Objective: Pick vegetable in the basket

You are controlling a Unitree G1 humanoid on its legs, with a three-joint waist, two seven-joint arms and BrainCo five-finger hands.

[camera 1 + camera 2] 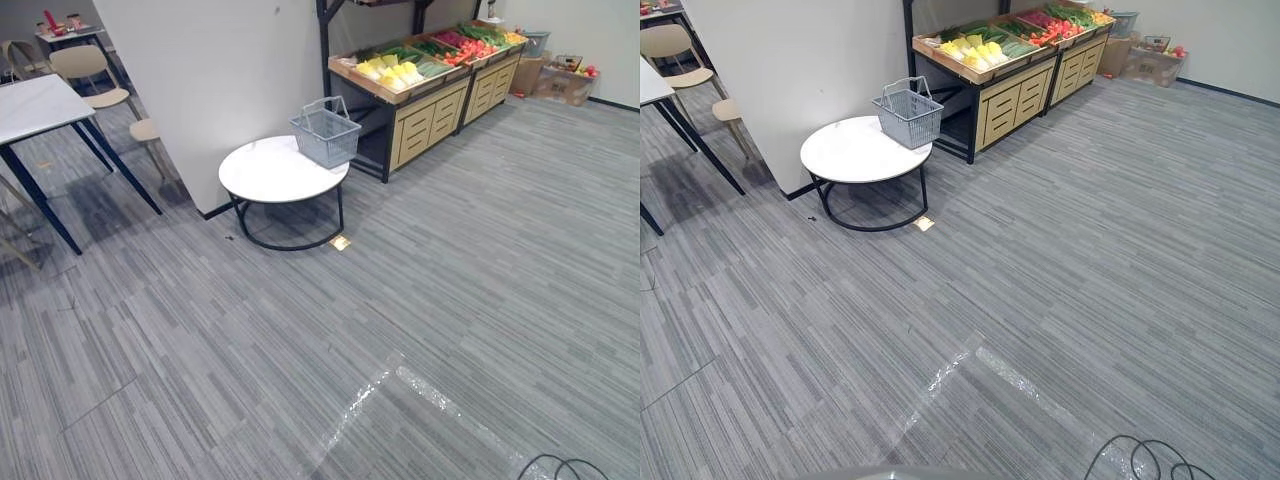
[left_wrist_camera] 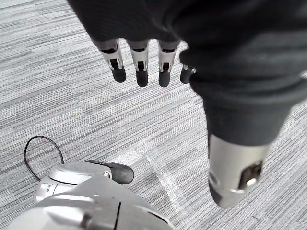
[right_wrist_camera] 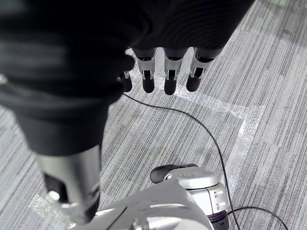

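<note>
1. Nearest first: the left hand (image 2: 140,67) and right hand (image 3: 170,76) both hang low over the floor. Fingers are straight and spread, thumbs out, nothing in either one.
2. So the step in hand looks like the approach, with no grabbing yet. My take: walk up square, stop short of the table's rim, and keep the arms tucked so nothing swings into the basket.
3. The floor (image 1: 420,290) is grey striped carpet, flat and open. A shiny strip of clear tape (image 1: 400,385) is stuck down close in at 12 o'clock. It might be a bit slick, so step steady.
4. At 12 o'clock, well off, there's a round white table (image 1: 262,175) on a black frame. The grey wire basket (image 1: 326,135) sits at its far edge, handles up. From here it looks empty.
5. Just beyond at 1 o'clock is a wooden stand (image 1: 430,110) with drawers. The vegetables (image 1: 395,72) lie on top: yellow ones nearest the basket, then green, then red further back.
6. A white wall (image 1: 210,70) stands behind the table, and chairs (image 1: 90,70) are off at 10 o'clock.
</note>
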